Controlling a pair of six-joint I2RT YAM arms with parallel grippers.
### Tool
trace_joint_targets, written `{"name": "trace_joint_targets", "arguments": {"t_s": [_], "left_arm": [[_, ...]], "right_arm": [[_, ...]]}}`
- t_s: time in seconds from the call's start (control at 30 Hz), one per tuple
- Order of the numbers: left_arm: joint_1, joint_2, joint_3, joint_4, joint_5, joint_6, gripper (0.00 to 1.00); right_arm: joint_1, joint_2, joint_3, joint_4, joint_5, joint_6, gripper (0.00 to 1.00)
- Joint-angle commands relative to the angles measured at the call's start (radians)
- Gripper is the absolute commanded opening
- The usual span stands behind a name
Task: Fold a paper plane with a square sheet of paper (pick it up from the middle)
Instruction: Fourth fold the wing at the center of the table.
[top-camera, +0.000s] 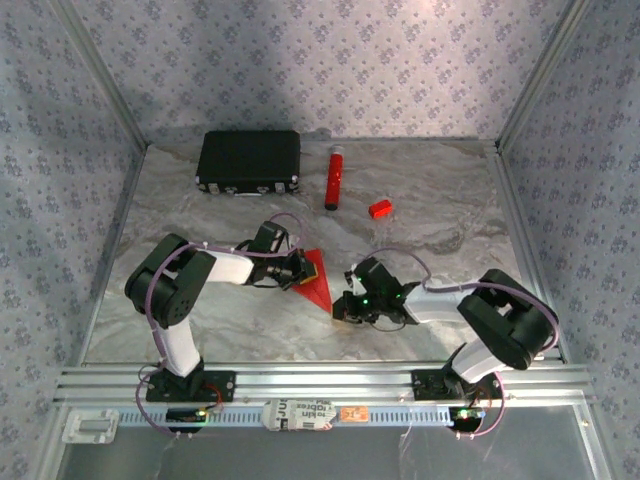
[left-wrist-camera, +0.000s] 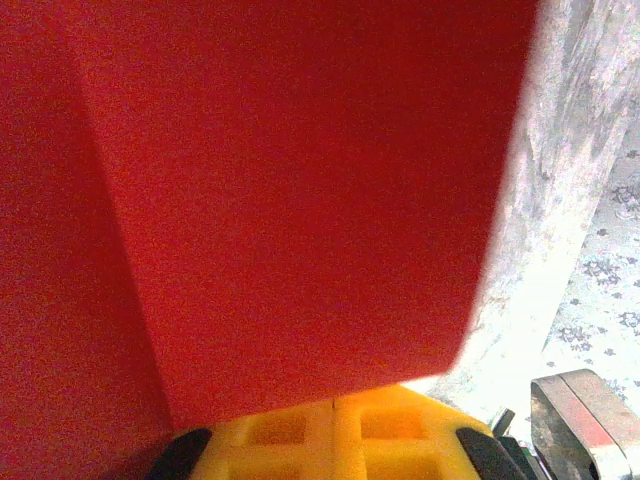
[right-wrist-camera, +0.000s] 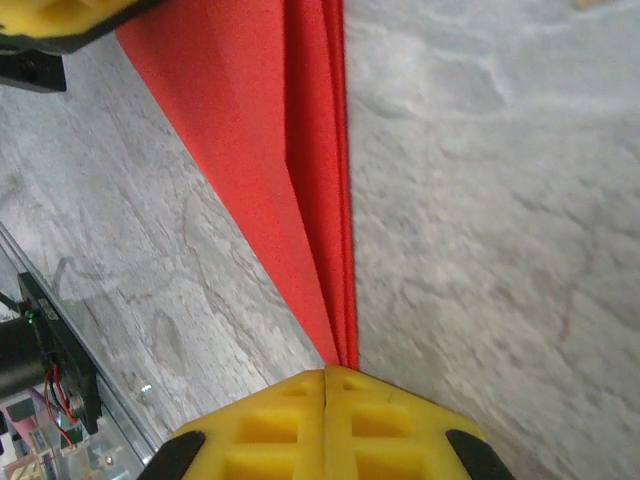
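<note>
Top external view: paper plane (top-camera: 318, 280) lying near the middle of the marble table (top-camera: 440, 200), between the two arms, as a slim red wedge with its point toward the near edge; contact with the tabletop not clear. Left gripper (top-camera: 300, 268) closed on the wide end, right gripper (top-camera: 345, 305) closed on the narrow tip. Left wrist view: yellow fingers (left-wrist-camera: 290, 435) pressed together with no gap, broad red flap of paper hiding the fingertips, one crease down its left side. Right wrist view: yellow fingers (right-wrist-camera: 270, 430) likewise shut flat, several stacked red layers converging into the seam. Judged from the layers and the pointed outline: main folds done, sheet already in dart form; probably left to do, firming the creases, spreading the wings and lifting from the middle. Number of folds not readable. Edges: long sides of the paper free, both ends pinned, hence little slack between the grippers and some risk of tearing if drawn apart. Open room: bare table to the right and toward the near rail (top-camera: 320, 380); black case (top-camera: 248, 160), red tube (top-camera: 333, 178) and small red block (top-camera: 379, 208) well apart at the back, clear of the working area.
</note>
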Motion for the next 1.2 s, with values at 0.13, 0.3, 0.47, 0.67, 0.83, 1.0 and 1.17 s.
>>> {"name": "trace_joint_targets", "arguments": {"t_s": [0.13, 0.3, 0.47, 0.67, 0.83, 1.0, 1.17], "left_arm": [[0.004, 0.036, -0.031, -0.032, -0.041, -0.004, 0.00], [0.002, 0.040, -0.035, -0.024, -0.041, -0.006, 0.00], [0.002, 0.039, -0.036, -0.025, -0.041, -0.007, 0.00], [0.002, 0.040, -0.027, -0.026, -0.038, -0.006, 0.00], [0.003, 0.030, -0.015, -0.034, -0.028, 0.009, 0.00], [0.002, 0.002, 0.040, -0.090, -0.002, 0.059, 0.02], [-0.015, -0.069, 0.075, -0.141, 0.004, 0.108, 0.04]], "right_arm": [[-0.022, -0.091, 0.045, -0.139, 0.013, -0.010, 0.06], [-0.026, -0.013, 0.170, -0.148, 0.032, -0.024, 0.05], [-0.030, 0.103, 0.270, -0.137, 0.052, -0.015, 0.05], [-0.049, 0.205, 0.284, -0.089, 0.046, 0.013, 0.07], [-0.045, 0.220, 0.209, -0.147, 0.096, 0.027, 0.06], [-0.044, 0.207, 0.133, -0.133, 0.107, 0.045, 0.04], [-0.045, 0.210, 0.142, -0.142, 0.114, 0.037, 0.02]]}}
